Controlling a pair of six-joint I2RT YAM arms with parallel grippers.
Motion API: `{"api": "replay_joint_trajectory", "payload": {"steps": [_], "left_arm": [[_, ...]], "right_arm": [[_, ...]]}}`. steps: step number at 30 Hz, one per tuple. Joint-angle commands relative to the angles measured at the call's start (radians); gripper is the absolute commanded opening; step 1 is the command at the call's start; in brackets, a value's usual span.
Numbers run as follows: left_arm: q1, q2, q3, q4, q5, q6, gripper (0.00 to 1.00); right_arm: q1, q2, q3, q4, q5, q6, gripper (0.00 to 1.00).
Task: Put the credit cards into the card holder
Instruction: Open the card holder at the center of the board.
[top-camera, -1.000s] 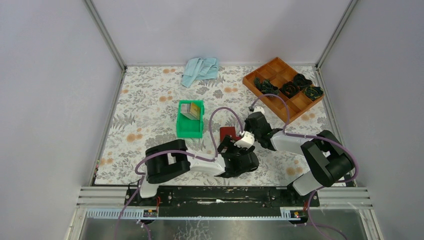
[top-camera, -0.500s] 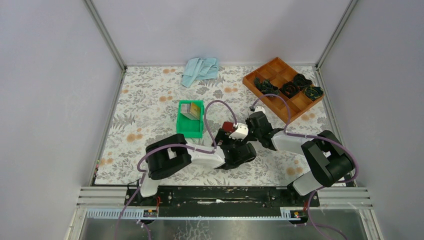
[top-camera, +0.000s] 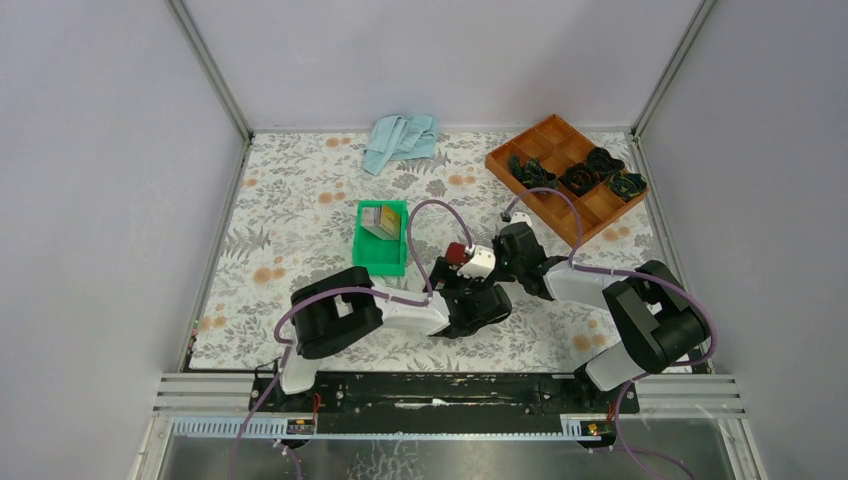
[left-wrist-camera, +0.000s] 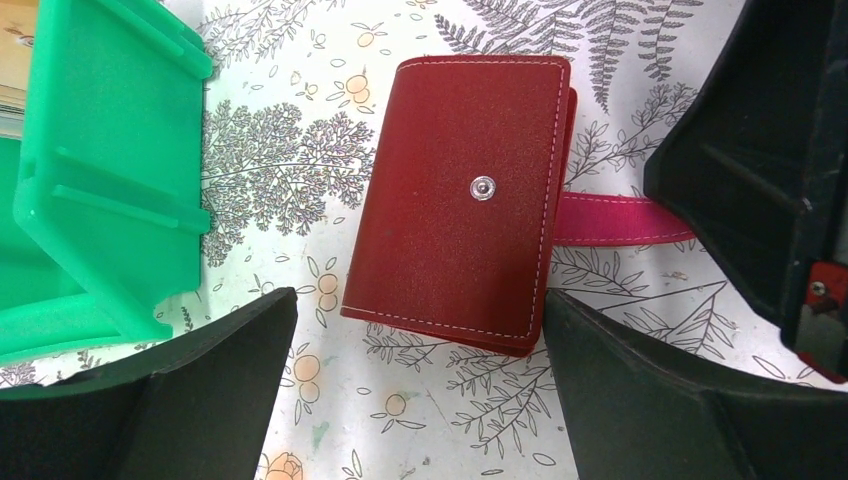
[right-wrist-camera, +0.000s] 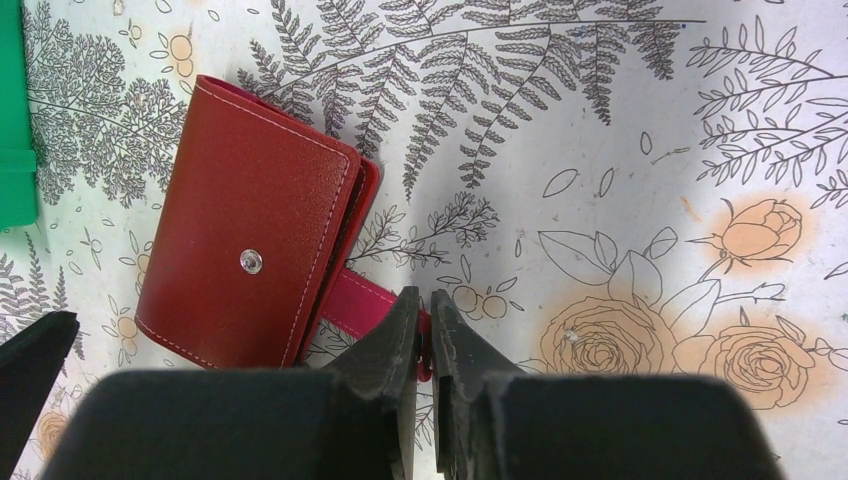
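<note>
Left wrist view: the dark red, stitched, folding card holder (left-wrist-camera: 455, 200) lies shut and flat on the flower-printed tablecloth (left-wrist-camera: 290, 160), its metal snap stud (left-wrist-camera: 483, 187) facing up. Its pink-red strap tab (left-wrist-camera: 605, 220) sticks out sideways from under the cover. In the right wrist view the right gripper (right-wrist-camera: 425, 310) has its black fingers nearly together, and the end of that tab sits pinched between their tips.

The left gripper (left-wrist-camera: 418, 310) is spread wide, one black finger on each side of the holder's near end. It grasps nothing, and I cannot tell whether either finger touches the holder.

Just beside the holder stands the bright green plastic bin (left-wrist-camera: 100, 170). In the top external view the thin yellowish and pale credit cards (top-camera: 376, 221) lie in its far end, none of them in the holder. Both arms meet over the holder at the middle of the table, near the front.

Well apart, at the far right corner, sits the orange compartment tray (top-camera: 552, 138) with dark coiled items (top-camera: 578, 178) in several cells. A crumpled light blue cloth (top-camera: 400, 140) lies at the far edge.
</note>
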Motion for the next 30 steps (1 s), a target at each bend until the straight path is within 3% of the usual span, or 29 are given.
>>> {"api": "replay_joint_trajectory", "payload": {"steps": [1,10,19,30], "left_arm": [[0.009,-0.032,-0.026,0.055,0.01,0.016,0.99],[0.009,-0.028,-0.031,0.089,0.024,0.053,0.97],[0.033,-0.058,-0.051,0.104,0.033,0.057,0.8],[0.048,-0.112,-0.058,0.104,0.051,0.082,0.76]], "right_arm": [[-0.013,0.004,-0.004,-0.005,-0.011,0.002,0.06],[-0.014,0.004,-0.01,-0.003,-0.015,0.001,0.05],[-0.017,0.007,-0.014,-0.004,-0.012,-0.005,0.0],[-0.032,0.018,-0.018,-0.005,-0.009,-0.016,0.0]]}}
